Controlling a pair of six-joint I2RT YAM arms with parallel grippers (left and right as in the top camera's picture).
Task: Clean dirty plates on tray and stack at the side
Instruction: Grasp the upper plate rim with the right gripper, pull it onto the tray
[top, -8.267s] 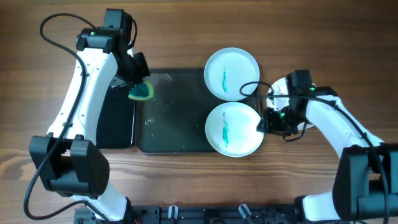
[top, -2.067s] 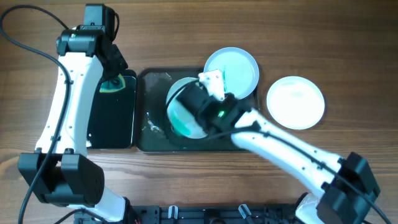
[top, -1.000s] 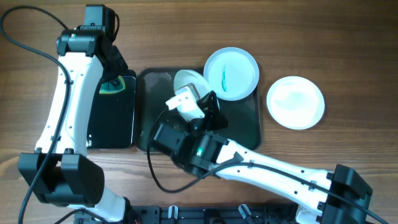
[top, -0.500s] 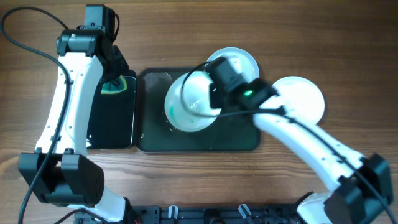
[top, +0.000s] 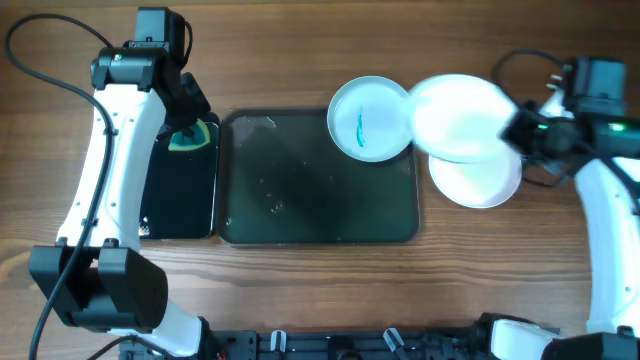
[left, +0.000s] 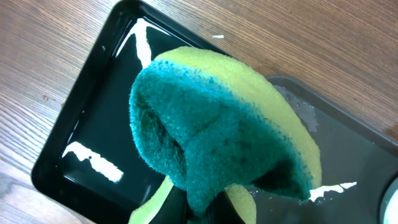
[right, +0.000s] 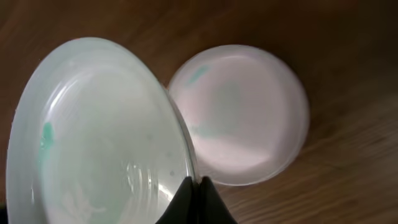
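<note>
One plate has left the tray in the last half second.

Overhead, the right pincer (top: 512, 130) is clamped on the rim of the held plate (top: 455, 115). That plate was over the middle of the tray (top: 300, 190) a moment ago. It now hangs partly above the plate on the worktop (top: 485, 182), off the tray's right end. The tray's middle is bare and wet. Only the streaked plate (top: 368, 118) remains, at its far right corner. The left pincer (top: 188, 130) is now almost still and holds the sponge (top: 192, 138) over the small black tray (top: 175, 200).

In the left wrist view the sponge (left: 217, 143) is squeezed between the jaws, with both trays below it.

In the right wrist view the right pincer (right: 194, 186) pinches the held plate (right: 99, 137), which is tilted and overlaps the plate on the worktop (right: 249, 112). Faint teal flecks show on both.

Judged from this, stacking the second plate is close, and one dirty plate is left to wipe.
</note>
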